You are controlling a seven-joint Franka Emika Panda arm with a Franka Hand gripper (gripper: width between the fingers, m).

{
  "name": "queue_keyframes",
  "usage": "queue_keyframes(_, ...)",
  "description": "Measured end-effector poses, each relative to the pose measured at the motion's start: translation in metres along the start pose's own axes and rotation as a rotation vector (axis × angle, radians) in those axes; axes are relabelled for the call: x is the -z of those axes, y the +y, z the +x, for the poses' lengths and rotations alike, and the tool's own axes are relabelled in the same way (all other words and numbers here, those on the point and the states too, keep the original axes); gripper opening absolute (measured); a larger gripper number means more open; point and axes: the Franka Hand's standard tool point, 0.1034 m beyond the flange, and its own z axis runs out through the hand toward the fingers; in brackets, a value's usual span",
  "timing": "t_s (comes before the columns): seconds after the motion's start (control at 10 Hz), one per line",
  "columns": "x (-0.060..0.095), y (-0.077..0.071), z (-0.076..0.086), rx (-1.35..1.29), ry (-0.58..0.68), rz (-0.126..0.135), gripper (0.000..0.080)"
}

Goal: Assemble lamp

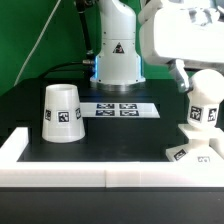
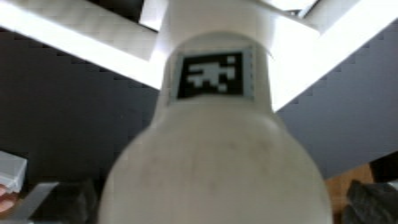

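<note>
The bulb [image 1: 204, 106] stands upright on the flat square base [image 1: 200, 152] at the exterior view's right, near the front wall. My gripper [image 1: 193, 80] is over the bulb's top, open, with one finger [image 1: 180, 77] showing beside it. In the wrist view the bulb [image 2: 210, 150] with its tag fills the middle between my gripper's [image 2: 196, 205] fingers, and a gap shows at the right finger [image 2: 366, 200]. The shade [image 1: 61, 112] stands wide end down at the exterior view's left, well away from the gripper.
The marker board [image 1: 120, 108] lies mid-table in front of the arm's base [image 1: 118, 58]. A raised white wall [image 1: 100, 168] runs along the table's front and left side.
</note>
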Motion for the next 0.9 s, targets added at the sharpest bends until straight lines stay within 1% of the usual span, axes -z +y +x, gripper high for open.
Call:
queue_keyframes(0.2, 0.0097, 0.0043, 0.0082, 0.002, -0.002, -0.002, 0.0699)
queue_keyframes(0.5, 0.007, 0.0029, 0.0055, 0.001, -0.009, 0.002, 0.0699)
queue_keyframes(0.6, 0.0059, -0.0011, 0.0047, 0.004, -0.035, 0.017, 0.0699)
queue_keyframes(0.7, 0.0054, 0.0005, 0.0049, 0.003, -0.032, 0.015, 0.0699)
queue_keyframes(0.8, 0.0032, 0.0033, 0.0012, -0.003, -0.055, 0.02, 0.0699)
queue_keyframes(0.9, 0.002, -0.0055, 0.0004, -0.031, -0.169, 0.072, 0.0699)
